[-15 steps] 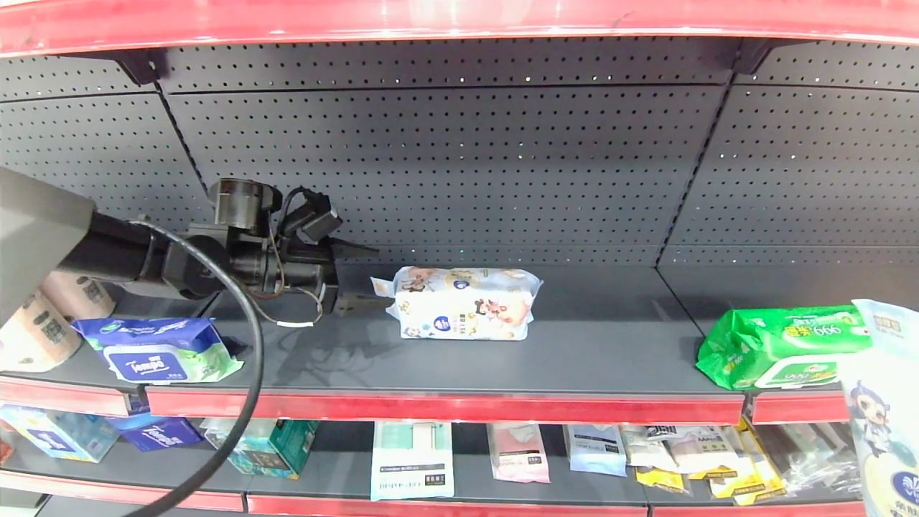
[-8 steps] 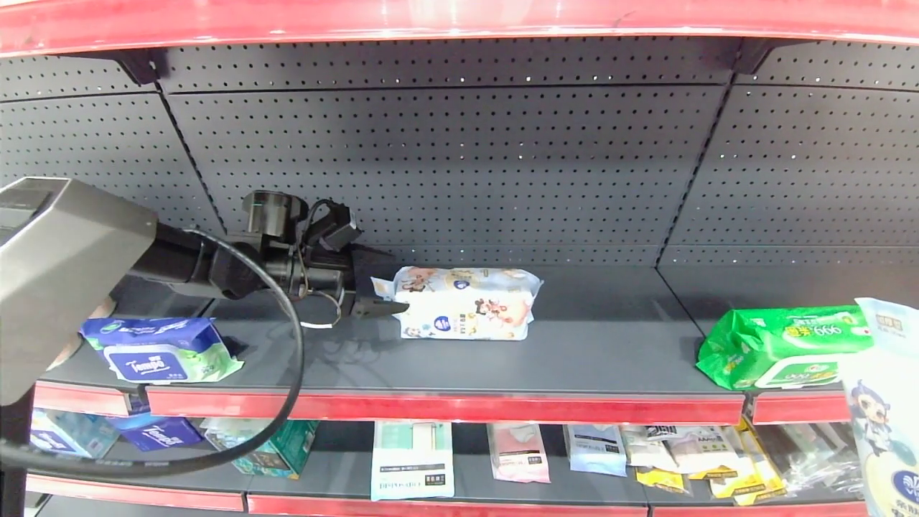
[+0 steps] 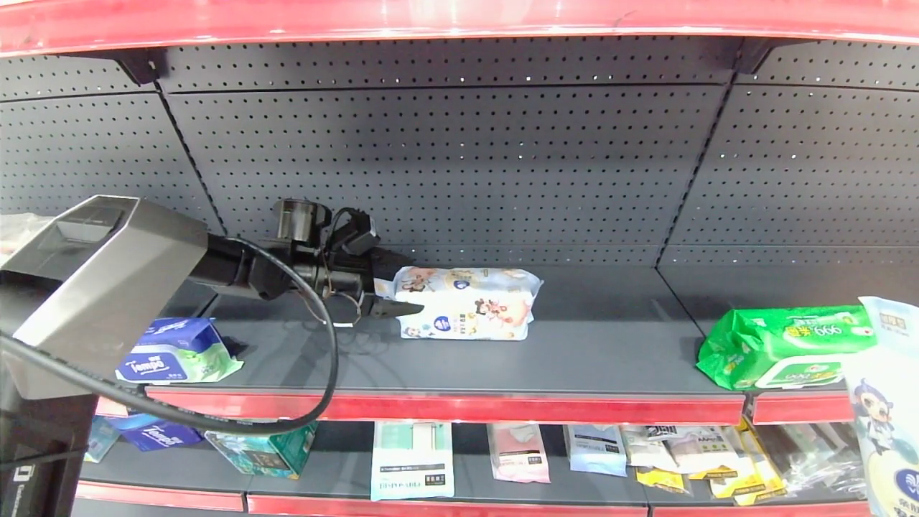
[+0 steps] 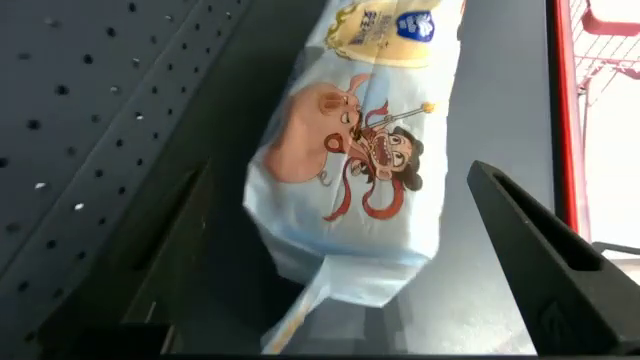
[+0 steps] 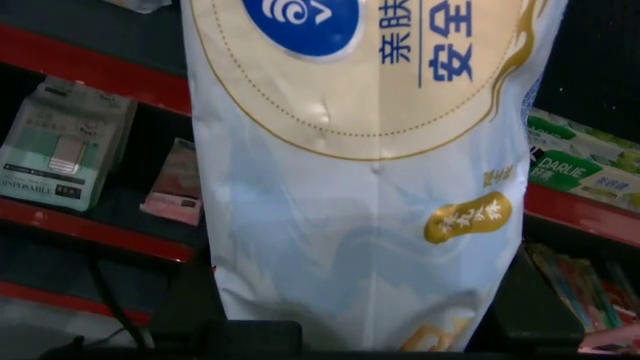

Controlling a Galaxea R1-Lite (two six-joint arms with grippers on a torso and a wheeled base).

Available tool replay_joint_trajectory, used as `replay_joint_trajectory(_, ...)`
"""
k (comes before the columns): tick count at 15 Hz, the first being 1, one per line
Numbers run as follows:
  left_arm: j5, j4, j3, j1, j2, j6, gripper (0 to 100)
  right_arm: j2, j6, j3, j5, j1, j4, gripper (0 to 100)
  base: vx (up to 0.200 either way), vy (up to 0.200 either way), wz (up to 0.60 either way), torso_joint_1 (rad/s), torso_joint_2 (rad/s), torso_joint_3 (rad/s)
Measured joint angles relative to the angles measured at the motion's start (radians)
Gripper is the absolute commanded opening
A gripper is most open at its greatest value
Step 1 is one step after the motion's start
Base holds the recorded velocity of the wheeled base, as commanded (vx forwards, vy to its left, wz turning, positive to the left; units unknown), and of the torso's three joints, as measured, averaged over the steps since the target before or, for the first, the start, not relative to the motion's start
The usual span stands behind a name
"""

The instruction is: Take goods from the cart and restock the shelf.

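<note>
Jaws of my left gripper (image 3: 411, 287) stand apart, one on each side of the crimped end of the white soft plastic pack printed with cartoon figures (image 3: 467, 303). The left wrist view shows a gap on both sides. The cartoon pack lies flat on the dark grey metal shelf board (image 3: 574, 359), extending away from these jaws. Jaws of my right gripper (image 5: 385, 325) are clamped on the tall white and pale blue soft bag (image 3: 887, 409), held in the air well apart from the left jaws.

Hazards, as I judge them:
- A finger catching the crimped flap would drag or turn the cartoon pack.
- Closing on the flap alone gives a weak hold, because the soft film would slip.
- The rear finger runs close to the perforated dark back panel (image 3: 459, 165) and could scrape it.

The board is smooth, with a red front lip (image 3: 445, 406). Behind the left jaws, toward the lip, lies a blue and white wipes packet (image 3: 176, 355). A green wipes packet (image 3: 782, 345) lies beyond the cartoon pack, just beside the held bag.
</note>
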Motion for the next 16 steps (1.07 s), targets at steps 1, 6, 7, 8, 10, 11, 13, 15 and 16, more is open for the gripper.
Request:
replay_joint_trajectory(1,0.0,-0.001,-0.012,-0.003,0.011,0.0,100,0.0,0.0,0.0,0.0,0.0,0.0,0,0.0,0.0,0.0,0.0,0.0,0.0)
replay_joint_trajectory(6,0.0,0.001,-0.079,-0.021,0.069,-0.002,100,0.0,0.0,0.0,0.0,0.0,0.0,0,0.0,0.0,0.0,0.0,0.0,0.0)
replay_joint_trajectory(7,0.007,0.001,-0.082,-0.028,0.076,-0.009,100,0.0,0.0,0.0,0.0,0.0,0.0,0,0.0,0.0,0.0,0.0,0.0,0.0)
replay_joint_trajectory(8,0.011,0.003,-0.085,-0.033,0.08,-0.013,100,0.0,0.0,0.0,0.0,0.0,0.0,0,0.0,0.0,0.0,0.0,0.0,0.0)
replay_joint_trajectory(10,0.017,0.004,-0.086,-0.036,0.086,-0.014,100,0.0,0.0,0.0,0.0,0.0,0.0,0,0.0,0.0,0.0,0.0,0.0,0.0)
replay_joint_trajectory(11,0.021,0.004,-0.085,-0.036,0.09,-0.013,100,0.0,0.0,0.0,0.0,0.0,0.0,0,0.0,0.0,0.0,0.0,0.0,0.0)
replay_joint_trajectory(13,0.022,0.004,-0.085,-0.037,0.093,-0.013,0,0.0,0.0,0.0,0.0,0.0,0.0,0,0.0,0.0,0.0,0.0,0.0,0.0)
replay_joint_trajectory(15,0.022,0.004,-0.086,-0.038,0.095,-0.014,0,0.0,0.0,0.0,0.0,0.0,0.0,0,0.0,0.0,0.0,0.0,0.0,0.0)
replay_joint_trajectory(16,0.02,0.007,-0.086,-0.038,0.095,-0.014,0,0.0,0.0,0.0,0.0,0.0,0.0,0,0.0,0.0,0.0,0.0,0.0,0.0)
